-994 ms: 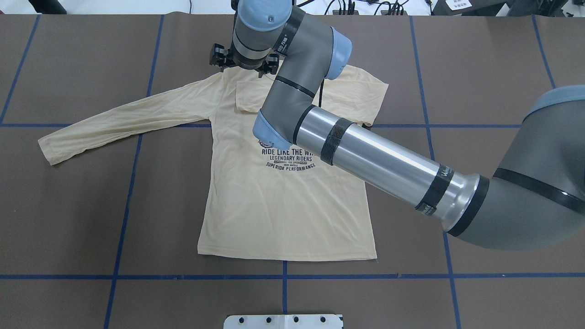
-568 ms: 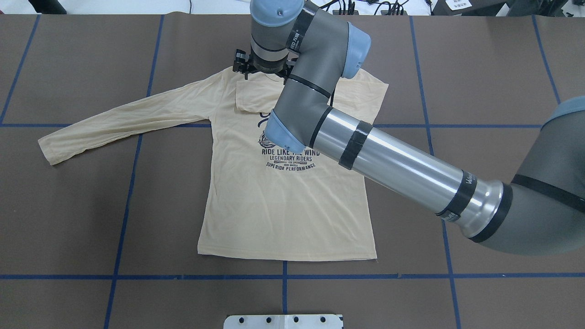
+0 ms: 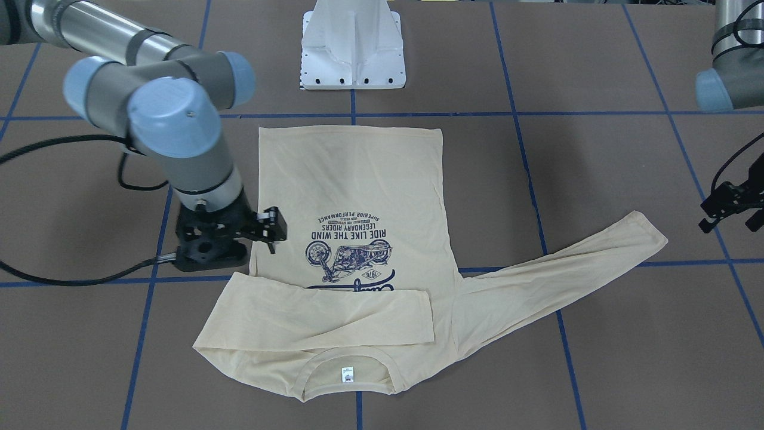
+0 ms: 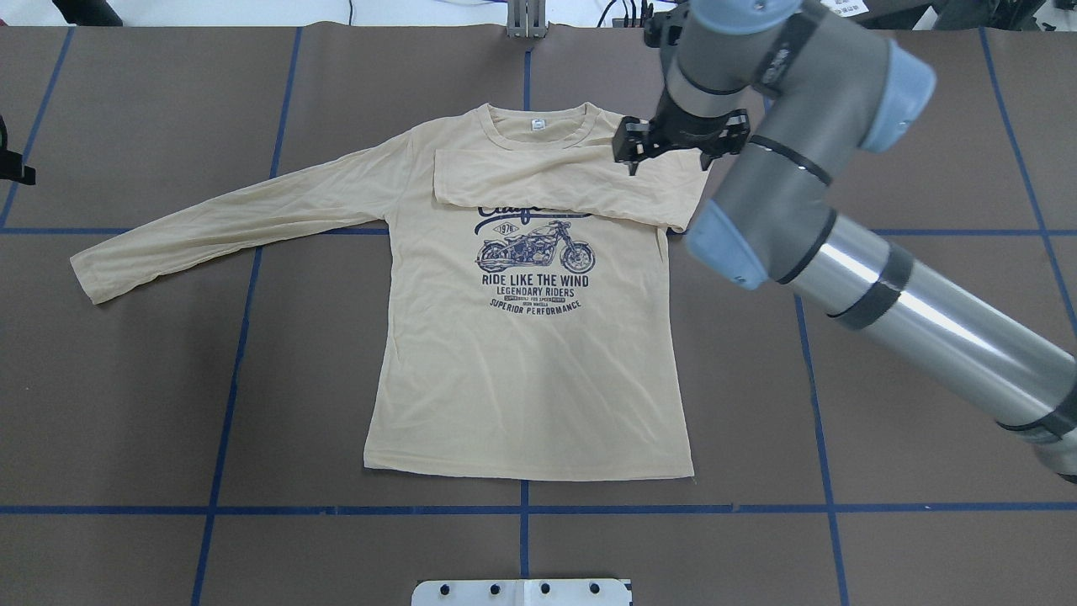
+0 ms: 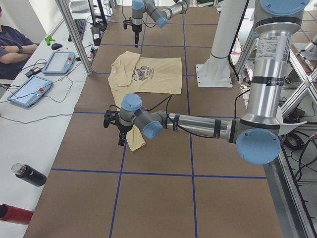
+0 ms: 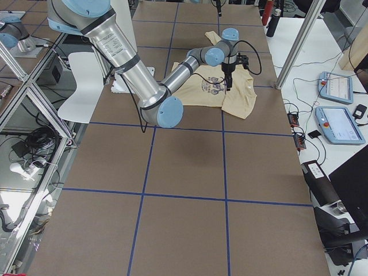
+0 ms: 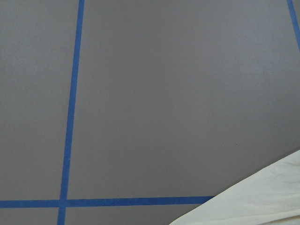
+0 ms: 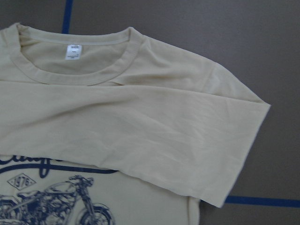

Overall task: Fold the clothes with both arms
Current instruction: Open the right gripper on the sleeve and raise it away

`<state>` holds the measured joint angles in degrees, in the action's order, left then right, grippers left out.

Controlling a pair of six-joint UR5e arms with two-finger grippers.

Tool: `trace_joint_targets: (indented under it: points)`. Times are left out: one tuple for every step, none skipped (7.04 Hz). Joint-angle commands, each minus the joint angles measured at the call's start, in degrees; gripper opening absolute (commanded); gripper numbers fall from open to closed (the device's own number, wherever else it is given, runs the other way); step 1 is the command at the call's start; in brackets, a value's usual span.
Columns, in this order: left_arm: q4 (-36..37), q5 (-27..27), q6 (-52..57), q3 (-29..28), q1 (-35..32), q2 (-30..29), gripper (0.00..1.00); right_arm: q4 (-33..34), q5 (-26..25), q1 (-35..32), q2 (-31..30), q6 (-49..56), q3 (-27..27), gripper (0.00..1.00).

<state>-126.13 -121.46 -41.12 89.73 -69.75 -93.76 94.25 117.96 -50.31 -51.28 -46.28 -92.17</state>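
The cream-yellow shirt lies flat on the brown table, print up, with its neck label at the far edge. One sleeve is folded across the chest below the collar and covers the top of the print. The other sleeve stretches out to the view's left. My right gripper hovers over the shirt's shoulder at the fold, open and empty; it also shows in the front view. My left gripper hangs open and empty just beyond the outstretched sleeve's cuff.
The white pedestal base stands at the robot's edge of the table. Blue tape lines cross the brown surface. A side table with tablets, bottles and a seated person runs along the far side.
My right arm has swung from above the collar to the view's right, over the shirt's shoulder, uncovering the collar and print. The shirt has not moved.
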Motion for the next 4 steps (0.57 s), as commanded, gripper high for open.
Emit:
trace_joint_targets:
  points:
    - [-2.3,4.1,-4.1,-1.8,4.3,0.7,0.99,6.7,4.1,-6.1,-7.4,12.2,-7.7,1.00]
    - [-3.0,9.2,-6.3,-3.1,7.0,0.7,0.99,6.7,4.1,-6.4,-8.6,12.8,-9.0,1.00]
    - [-5.2,9.9,-8.7,-4.9,9.2,0.7,0.99,6.7,4.1,-6.4,-9.4,12.8,-9.8,1.00]
    - [-8.9,10.0,-8.9,-8.1,9.5,0.5,0.99,6.7,4.1,-6.4,-9.6,12.8,-10.0,1.00]
